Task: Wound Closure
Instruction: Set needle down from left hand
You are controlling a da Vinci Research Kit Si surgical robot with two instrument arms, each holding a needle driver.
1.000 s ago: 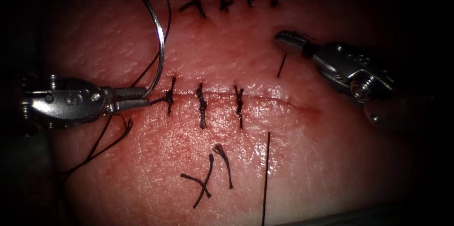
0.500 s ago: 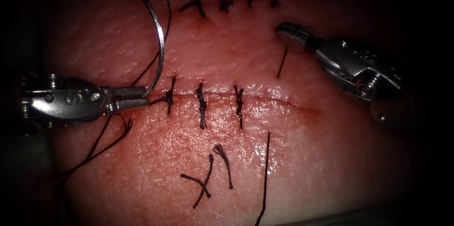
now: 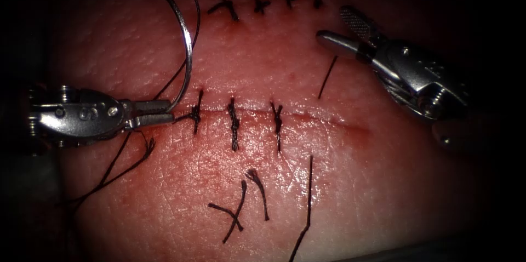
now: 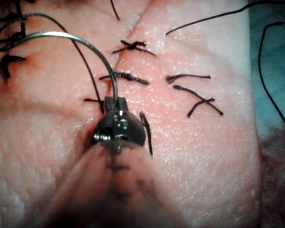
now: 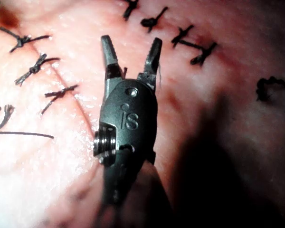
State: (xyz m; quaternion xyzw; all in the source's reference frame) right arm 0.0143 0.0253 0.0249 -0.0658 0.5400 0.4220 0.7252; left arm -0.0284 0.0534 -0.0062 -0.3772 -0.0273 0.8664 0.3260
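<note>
Now, at the left end of the cut point(image 3: 323, 119), the left claw point(image 3: 159, 114) is clamped together on the needle point(image 3: 185, 48) near one end of its curve. From that grip the needle arcs up over the tissue point(image 3: 181, 180), clear of it, and the thread point(image 3: 118, 166) runs from the needle's far end down past the claw toward the lower left. In the left wrist view the same claw point(image 4: 115, 102) grips the needle point(image 4: 76, 38) with the curve sweeping away above the surface. Three stitches point(image 3: 234, 122) cross the cut just beside the claw's tip; loose cut ends of thread point(image 3: 235, 212) lie below them, and a longer strand point(image 3: 308, 196) lies further right. Above the cut's right part, the right claw point(image 3: 344, 27) hovers with its jaws apart, holding nothing; the right wrist view shows that claw point(image 5: 131, 53) spread wide over the tissue.
</note>
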